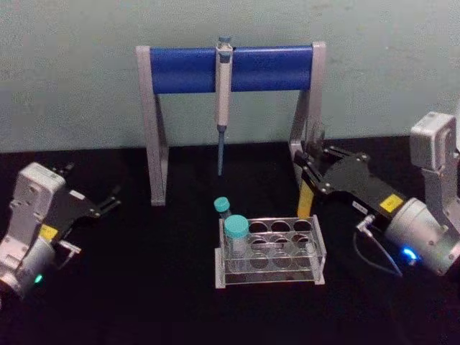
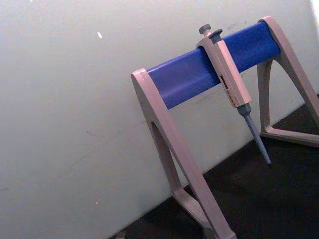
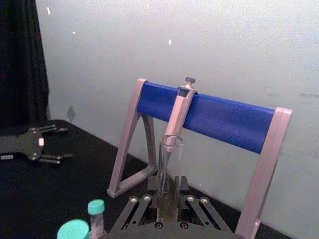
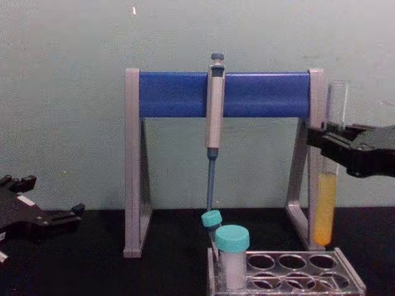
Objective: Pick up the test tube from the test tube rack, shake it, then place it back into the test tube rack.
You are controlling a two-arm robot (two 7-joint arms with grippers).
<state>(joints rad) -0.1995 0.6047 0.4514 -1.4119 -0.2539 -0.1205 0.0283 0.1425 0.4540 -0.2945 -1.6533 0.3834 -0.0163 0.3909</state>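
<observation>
Since the test tube [image 4: 325, 185] has to be shaken clear of anything it could strike, the right end effector [image 4: 323, 140] holds it upright in the air. Its fingers are clamped on the clear glass above the yellow-orange liquid. That high grip leaves the liquid hanging below the fingers and the open mouth standing above them, so nothing should spill so long as the tube is upright.

The tube's bottom hangs near the back right corner of the test tube rack [image 1: 319, 253], seemingly just above rim level, though depth is hard to read. It is just beside the right leg of the pipette stand [image 4: 179, 94], close enough, I judge, that a wide swing could knock it.

The left end effector [image 1: 90, 185] rests low over the bench [image 1: 144, 295] well to the left, fingers spread and empty, out of the way. Two teal-capped vials [image 1: 236, 228] occupy the rack's left end, leaving the right-hand holes free for the return.

From the head view the right end effector's black fingers cover only the middle of the tube, and clear glass shows above them and yellow liquid below. Which hole the tube belongs in cannot be told. The chest view cuts off the rack's front edge.
</observation>
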